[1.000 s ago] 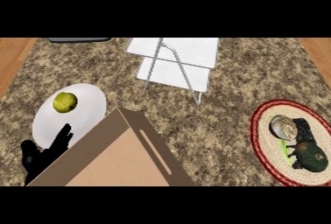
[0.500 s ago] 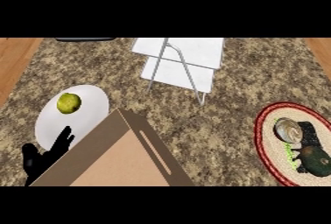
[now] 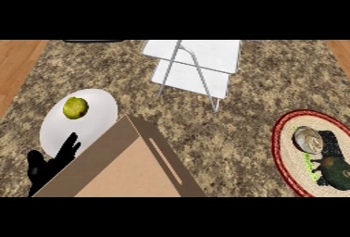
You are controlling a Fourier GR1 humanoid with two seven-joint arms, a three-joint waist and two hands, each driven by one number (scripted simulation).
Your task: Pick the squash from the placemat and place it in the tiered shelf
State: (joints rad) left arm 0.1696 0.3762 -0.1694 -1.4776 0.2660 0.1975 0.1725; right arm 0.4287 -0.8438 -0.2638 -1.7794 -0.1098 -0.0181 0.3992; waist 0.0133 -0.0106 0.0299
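The dark green squash [image 3: 336,172] lies on the round red-rimmed placemat [image 3: 284,152] at the right edge. A grey-brown round object lies beside it, toward the counter's middle; my right hand is not in view. The white tiered shelf [image 3: 195,62] with its grey wire frame stands at the back centre, well left of the placemat. My left hand [image 3: 46,163] rests open at the lower left, fingers up.
A white plate [image 3: 82,125] holding a yellow-green fruit [image 3: 75,107] sits at the left. A large brown box [image 3: 130,169] fills the lower middle, right beside my left hand. Wooden floor shows past the speckled counter's left and right ends.
The whole view has shifted slightly; the squash has not moved on the placemat. The left hand has not moved.
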